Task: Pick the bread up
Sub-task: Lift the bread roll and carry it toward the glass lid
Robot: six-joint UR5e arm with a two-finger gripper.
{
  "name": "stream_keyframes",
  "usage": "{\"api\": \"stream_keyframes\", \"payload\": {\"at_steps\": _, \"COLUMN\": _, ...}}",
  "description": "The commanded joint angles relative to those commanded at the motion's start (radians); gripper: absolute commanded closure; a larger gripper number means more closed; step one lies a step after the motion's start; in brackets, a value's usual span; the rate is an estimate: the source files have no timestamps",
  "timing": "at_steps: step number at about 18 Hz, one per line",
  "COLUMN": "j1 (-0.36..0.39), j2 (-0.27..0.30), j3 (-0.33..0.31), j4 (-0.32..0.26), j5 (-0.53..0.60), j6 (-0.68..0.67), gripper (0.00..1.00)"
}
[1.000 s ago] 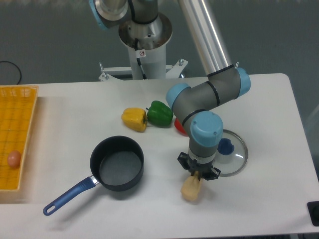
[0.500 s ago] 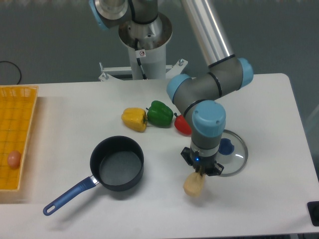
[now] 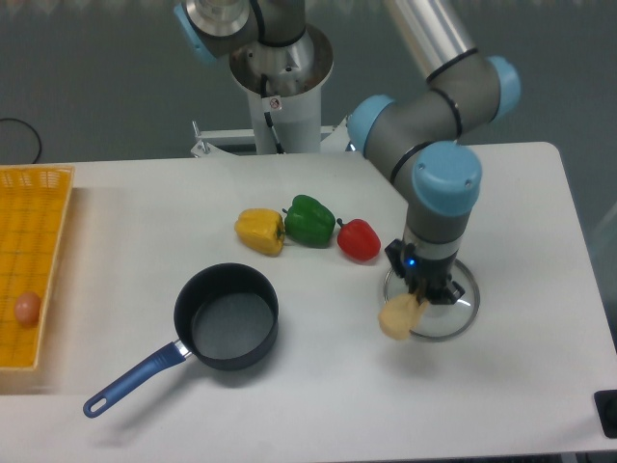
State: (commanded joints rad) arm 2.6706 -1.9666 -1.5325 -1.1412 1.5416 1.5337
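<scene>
White table (image 3: 540, 386) carries everything. Robot arm (image 3: 439, 96) reaches down from the top of the view over the right half of the table, wrist pointing straight down. Yellow basket (image 3: 39, 241) sits at the left edge of the table, with an egg (image 3: 27, 308) inside near its front. Dark pot (image 3: 227, 316) with a blue handle (image 3: 130, 379) stands left of centre, open side up, handle pointing toward the front left. Glass lid (image 3: 453, 313) lies flat on the table under the wrist, mostly hidden by it. Three peppers lie in a row behind the pot: yellow pepper (image 3: 260, 231) on the left, green pepper (image 3: 309, 220) touching it in the middle, red pepper (image 3: 359, 240) just beside the green one on the right. Gripper (image 3: 421, 292) hangs over the left part of the lid, jaws narrow and closed on the upper end of the bread (image 3: 397, 315). Bread is tilted, its lower end pointing down to the left, over the lid's left rim; it appears lifted clear of the table, but whether it touches the lid cannot be told. Bread is near the red pepper, in front and to the right of it, and well apart from the pot.
</scene>
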Motion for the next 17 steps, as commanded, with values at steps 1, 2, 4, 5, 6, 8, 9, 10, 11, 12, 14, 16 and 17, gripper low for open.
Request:
{"api": "stream_keyframes", "payload": {"at_steps": 1, "j1": 0.005, "j2": 0.003, "j3": 0.003, "j4": -0.017, "j5": 0.018, "j6": 0.035, "gripper": 0.79}}
{"api": "stream_keyframes", "payload": {"at_steps": 2, "j1": 0.011, "j2": 0.006, "j3": 0.006, "j4": -0.032, "j5": 0.044, "j6": 0.078, "gripper": 0.79}}
{"api": "stream_keyframes", "payload": {"at_steps": 4, "j1": 0.022, "j2": 0.015, "j3": 0.006, "j4": -0.052, "j5": 0.083, "j6": 0.164, "gripper": 0.79}}
{"api": "stream_keyframes", "payload": {"at_steps": 5, "j1": 0.029, "j2": 0.017, "j3": 0.006, "j4": -0.057, "j5": 0.084, "j6": 0.196, "gripper": 0.79}}
{"api": "stream_keyframes", "payload": {"at_steps": 6, "j1": 0.037, "j2": 0.018, "j3": 0.006, "j4": -0.061, "j5": 0.084, "j6": 0.221, "gripper": 0.79}}
{"api": "stream_keyframes", "payload": {"at_steps": 8, "j1": 0.041, "j2": 0.023, "j3": 0.006, "j4": -0.068, "j5": 0.086, "j6": 0.265, "gripper": 0.79}}
{"api": "stream_keyframes", "payload": {"at_steps": 9, "j1": 0.043, "j2": 0.023, "j3": 0.008, "j4": -0.068, "j5": 0.087, "j6": 0.285, "gripper": 0.79}}
{"api": "stream_keyframes", "payload": {"at_steps": 10, "j1": 0.042, "j2": 0.025, "j3": 0.008, "j4": -0.068, "j5": 0.098, "j6": 0.296, "gripper": 0.79}}
{"api": "stream_keyframes", "payload": {"at_steps": 11, "j1": 0.042, "j2": 0.025, "j3": 0.008, "j4": -0.068, "j5": 0.103, "j6": 0.296, "gripper": 0.79}}
{"api": "stream_keyframes", "payload": {"at_steps": 12, "j1": 0.042, "j2": 0.023, "j3": 0.008, "j4": -0.068, "j5": 0.104, "j6": 0.296, "gripper": 0.79}}
{"api": "stream_keyframes", "payload": {"at_steps": 14, "j1": 0.041, "j2": 0.022, "j3": 0.008, "j4": -0.069, "j5": 0.107, "j6": 0.296, "gripper": 0.79}}
{"api": "stream_keyframes", "payload": {"at_steps": 16, "j1": 0.042, "j2": 0.025, "j3": 0.005, "j4": -0.072, "j5": 0.107, "j6": 0.298, "gripper": 0.79}}
{"api": "stream_keyframes", "payload": {"at_steps": 17, "j1": 0.042, "j2": 0.023, "j3": 0.008, "j4": -0.08, "j5": 0.107, "j6": 0.298, "gripper": 0.79}}
